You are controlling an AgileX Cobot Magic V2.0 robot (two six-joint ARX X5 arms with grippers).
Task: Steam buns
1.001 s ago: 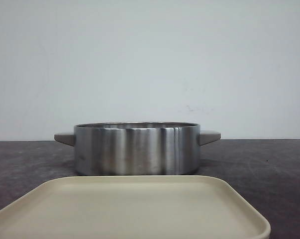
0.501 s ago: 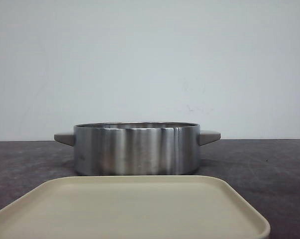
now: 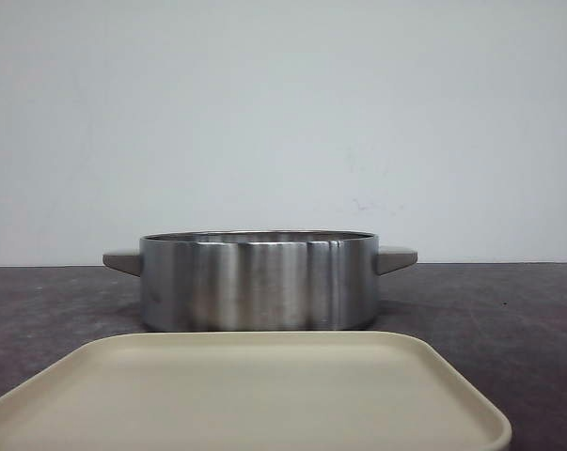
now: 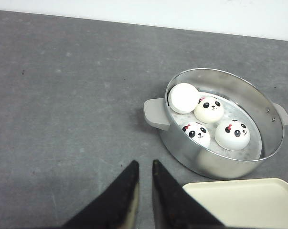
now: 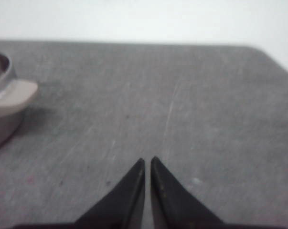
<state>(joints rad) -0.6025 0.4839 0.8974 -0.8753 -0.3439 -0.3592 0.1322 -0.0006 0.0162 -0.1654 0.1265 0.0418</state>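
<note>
The gray desk [image 4: 62, 95] holds everything. A cream tray [image 3: 255, 395] lies at the near edge, just in front of a shiny metal pot [image 3: 258, 280] with two gray handles. Inside the pot sit the four white buns [image 4: 209, 123] (three show panda faces, one leans against the pot wall with its plain side showing). The left fingers [image 4: 144, 168] hang over bare desk near the pot, nearly together, holding nothing. The right fingers [image 5: 147, 163] hang over bare desk beside a pot handle, nearly together too.
</note>
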